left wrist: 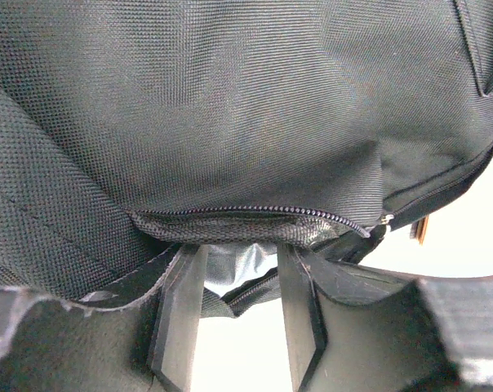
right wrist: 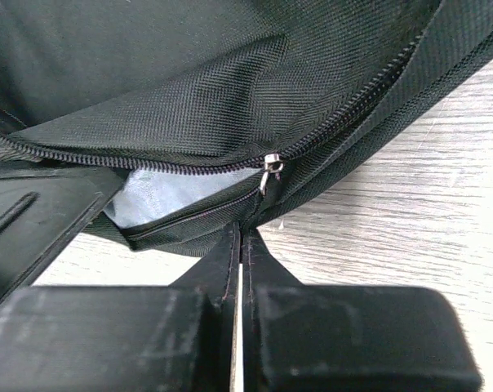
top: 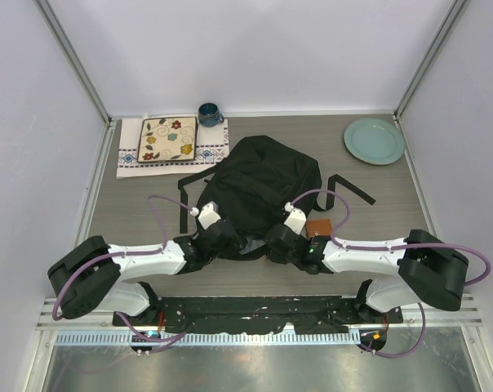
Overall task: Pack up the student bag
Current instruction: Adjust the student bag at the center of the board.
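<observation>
**Both arms work at the mouth of the student bag (top: pixel 259 184) — it lies in the middle of the table (top: pixel 132 204), its part-open zip facing the robot.**

The right gripper (right wrist: pixel 241 237) is pressed fully together with nothing seen between its jaws. Its tips sit against the bag's lower zip edge, just under the metal zip pull (right wrist: pixel 271 165), and pale lining (right wrist: pixel 173 192) shows through the gap. The left gripper (left wrist: pixel 240 251) stands about half apart with a fold of lining and rim between its fingers — whether it pinches that fold, the view does not settle. A small brown object (top: pixel 318 226) lies just beside the right gripper. Along the far edge sit a patterned square plate (top: pixel 168 139) on a stitched cloth (top: pixel 214 152), a dark blue mug (top: pixel 209 113) and a pale green plate (top: pixel 375 140).
</observation>
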